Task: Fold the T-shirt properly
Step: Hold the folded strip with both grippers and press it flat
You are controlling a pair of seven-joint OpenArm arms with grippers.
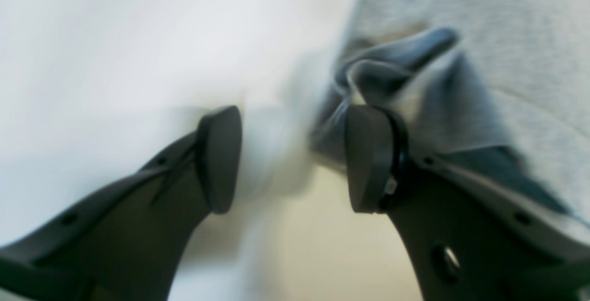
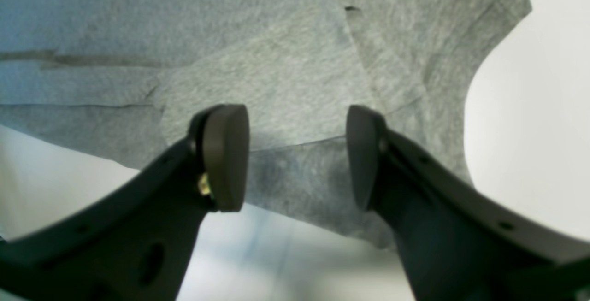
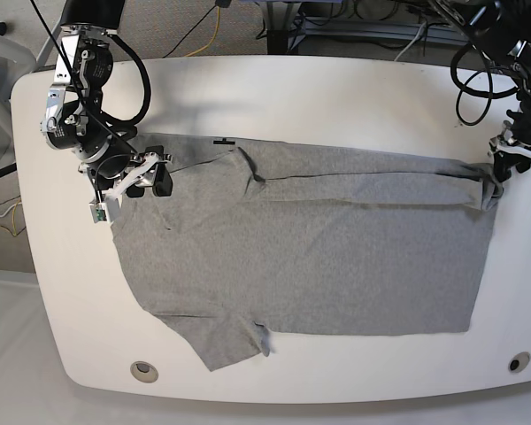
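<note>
Grey T-shirt (image 3: 310, 248) spread flat across the white desk (image 3: 274, 88), nearly filling its width, top edge folded down in a long band, one sleeve sticking out near the front edge. Only from the base camera: whole layout, small dark neck label (image 3: 222, 140) at the upper edge, too small to read, and a red mark at the desk's far right edge, cut off, unreadable. Left gripper (image 3: 499, 168) at the shirt's bunched corner on that view's right; right gripper (image 3: 149, 177) over the shoulder area on its left. Seen from the left wrist camera, blurred: left gripper (image 1: 295, 160) with jaws spread apart, nothing between them, one finger (image 1: 368, 158) against a rumpled fold of cloth. Seen from the right wrist camera: right gripper (image 2: 297, 156) released, jaws wide, hovering above overlapping flat layers of fabric, nothing grasped.
</note>
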